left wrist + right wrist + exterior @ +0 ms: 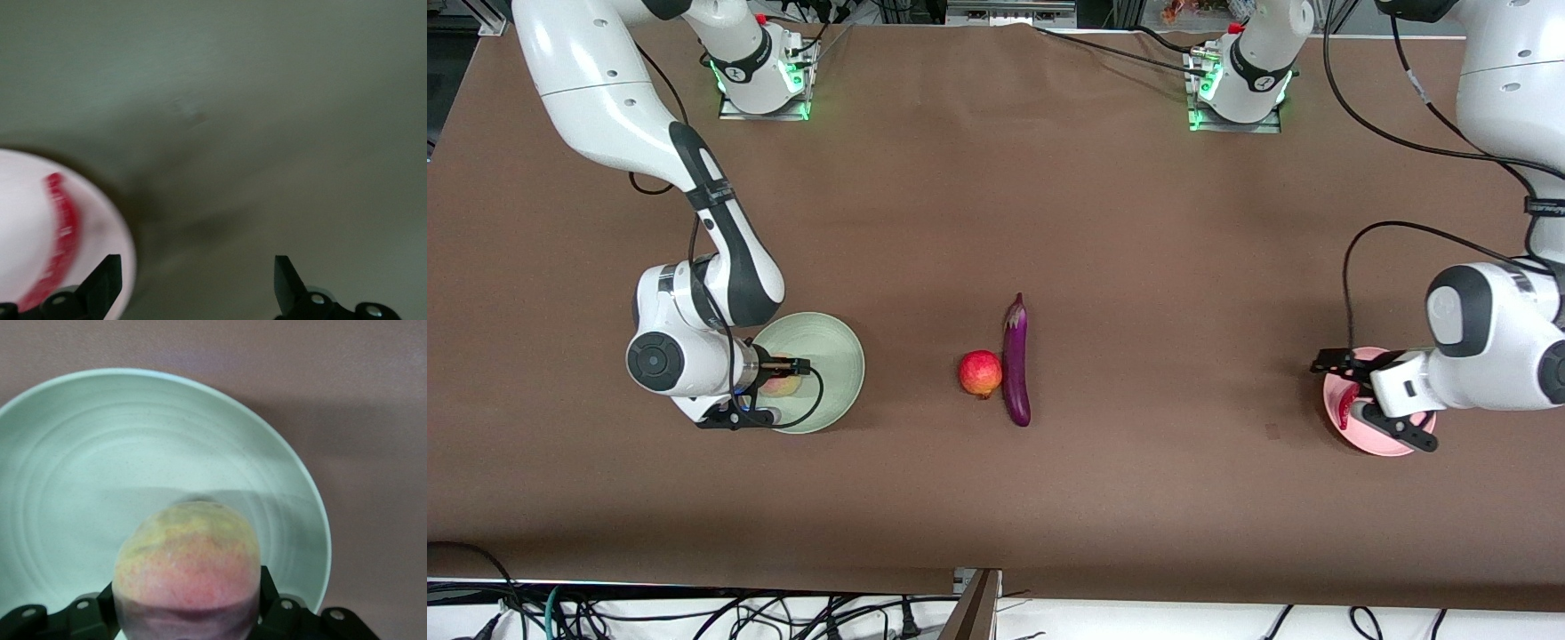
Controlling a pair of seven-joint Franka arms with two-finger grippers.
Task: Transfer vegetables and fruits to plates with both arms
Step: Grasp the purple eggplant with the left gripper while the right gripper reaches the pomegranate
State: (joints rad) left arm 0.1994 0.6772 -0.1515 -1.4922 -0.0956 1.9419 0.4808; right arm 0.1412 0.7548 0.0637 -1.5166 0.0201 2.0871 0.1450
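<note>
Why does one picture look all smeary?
The left wrist view is blurred: the chili on the pink plate is a red streak. The right wrist view is sharp, the peach casting a shadow on the green plate. The front view is clear.

We see a glossy smooth purple eggplant [1016, 363], a matt brown cloth-like table cover [1049, 222], and a smooth, faintly ringed mint-green plate [100, 487].
</note>
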